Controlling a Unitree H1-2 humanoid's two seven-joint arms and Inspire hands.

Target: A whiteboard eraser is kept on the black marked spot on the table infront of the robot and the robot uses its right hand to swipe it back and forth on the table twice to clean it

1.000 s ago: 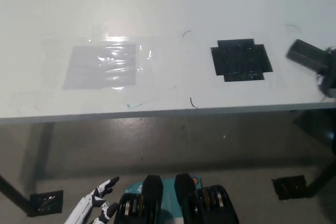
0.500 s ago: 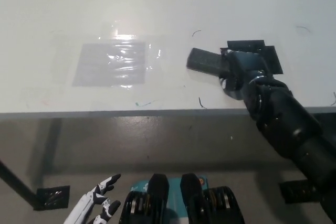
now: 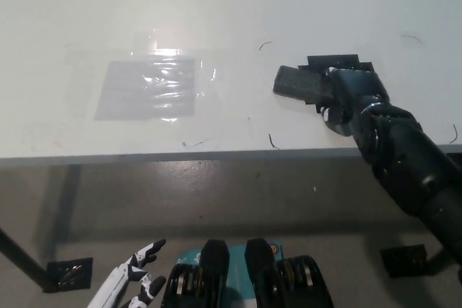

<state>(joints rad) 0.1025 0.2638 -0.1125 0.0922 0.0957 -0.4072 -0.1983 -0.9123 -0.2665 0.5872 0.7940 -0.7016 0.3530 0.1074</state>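
A: Where is the eraser (image 3: 294, 82) sitting?

B: It is lying flat on the white worktop (image 3: 216, 5), partly on the black marked spot (image 3: 333, 60), with its left end sticking out past that spot's left edge.

A: And what is gripping it?

B: The black right hand (image 3: 345, 95) is closing around the eraser's right end, so the hand is holding the eraser. The hand is covering most of the marked spot; only the spot's upper strip is showing above it. The black arm is running from the spot down toward the lower right, crossing the worktop's front edge.

A: What else is lying near the spot?

B: Well to the left of the spot, a grey rectangle under shiny clear film (image 3: 148, 88) is lying on the worktop, with glare on its top edge. A few thin dark squiggles are showing around the spot: one up and to the left of it, one below and to the left near the front edge, one up and to the right.

A: And the other hand?

B: The white left hand (image 3: 133, 283) is hanging far below and left of the spot, under the worktop's edge, holding nothing, with its fingers spreading apart.
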